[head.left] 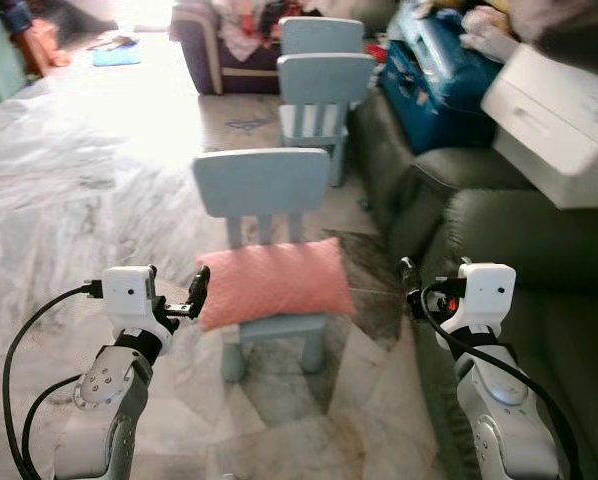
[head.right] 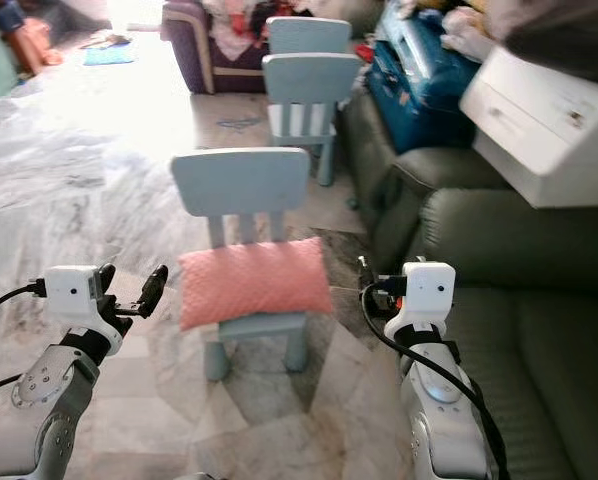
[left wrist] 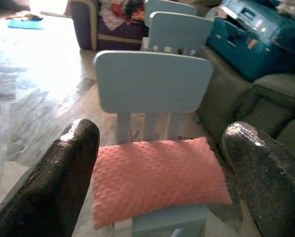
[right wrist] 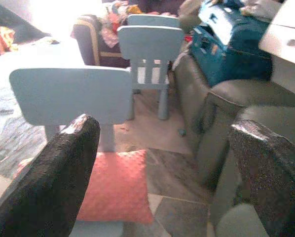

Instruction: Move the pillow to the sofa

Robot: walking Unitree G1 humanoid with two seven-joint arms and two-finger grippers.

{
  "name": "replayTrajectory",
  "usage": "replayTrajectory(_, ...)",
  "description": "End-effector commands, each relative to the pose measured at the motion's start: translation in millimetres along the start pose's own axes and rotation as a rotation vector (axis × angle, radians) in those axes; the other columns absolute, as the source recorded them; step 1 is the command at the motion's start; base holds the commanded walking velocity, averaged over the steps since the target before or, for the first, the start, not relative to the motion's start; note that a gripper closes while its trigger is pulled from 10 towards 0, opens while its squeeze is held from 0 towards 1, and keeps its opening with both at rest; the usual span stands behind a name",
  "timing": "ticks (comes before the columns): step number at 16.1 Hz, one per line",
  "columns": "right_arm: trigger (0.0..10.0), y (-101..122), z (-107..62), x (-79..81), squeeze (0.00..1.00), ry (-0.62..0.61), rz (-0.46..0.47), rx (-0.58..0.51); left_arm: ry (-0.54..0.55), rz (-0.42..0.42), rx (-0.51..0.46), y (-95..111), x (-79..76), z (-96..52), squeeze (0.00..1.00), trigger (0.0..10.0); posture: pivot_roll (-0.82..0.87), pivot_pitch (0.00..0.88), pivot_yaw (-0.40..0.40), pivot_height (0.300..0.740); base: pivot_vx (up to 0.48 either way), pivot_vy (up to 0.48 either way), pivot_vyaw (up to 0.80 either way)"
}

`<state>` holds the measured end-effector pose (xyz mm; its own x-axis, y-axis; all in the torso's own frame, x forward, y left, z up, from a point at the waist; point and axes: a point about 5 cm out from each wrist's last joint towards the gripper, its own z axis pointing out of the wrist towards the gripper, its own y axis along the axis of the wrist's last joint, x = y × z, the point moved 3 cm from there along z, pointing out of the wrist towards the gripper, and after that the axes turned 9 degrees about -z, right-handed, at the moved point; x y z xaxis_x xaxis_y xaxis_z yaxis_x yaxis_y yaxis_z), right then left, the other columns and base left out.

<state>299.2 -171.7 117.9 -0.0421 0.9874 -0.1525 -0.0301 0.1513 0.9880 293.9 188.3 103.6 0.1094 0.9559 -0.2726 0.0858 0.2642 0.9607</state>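
A pink pillow (head.left: 272,281) lies flat on the seat of a small light-blue chair (head.left: 263,190) in front of me. The dark green sofa (head.left: 529,260) stands to the right of the chair. My left gripper (head.left: 196,293) is raised just left of the pillow's edge, open, fingers (left wrist: 58,182) spread wide with the pillow (left wrist: 157,177) seen between them. At the pillow's right, close to the sofa arm, my right gripper (head.left: 411,285) is held up and open, nothing between its fingers (right wrist: 63,177).
Two more light-blue chairs (head.left: 324,85) stand behind the first. A teal suitcase (head.left: 439,80) and a white box (head.left: 559,125) rest on the sofa. A purple armchair (head.left: 214,45) heaped with clothes stands at the back. Marble floor (head.left: 69,190) stretches to the left.
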Motion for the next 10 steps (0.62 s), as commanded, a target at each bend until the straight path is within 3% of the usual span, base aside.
replayTrajectory(1,10.0,6.5,2.3,2.2,0.0,0.012,0.004,-0.019,0.006,-0.001,-0.005,1.8,3.3,-1.2,0.0,10.0,-0.06,0.093,-0.039,0.74,0.386,0.285,0.0)
replayTrajectory(10,10.0,9.4,3.6,7.3,0.0,0.034,0.008,-0.028,0.0,-0.007,0.007,-1.4,0.8,0.5,0.0,10.0,-0.06,0.095,-0.041,0.74,0.386,0.285,0.0)
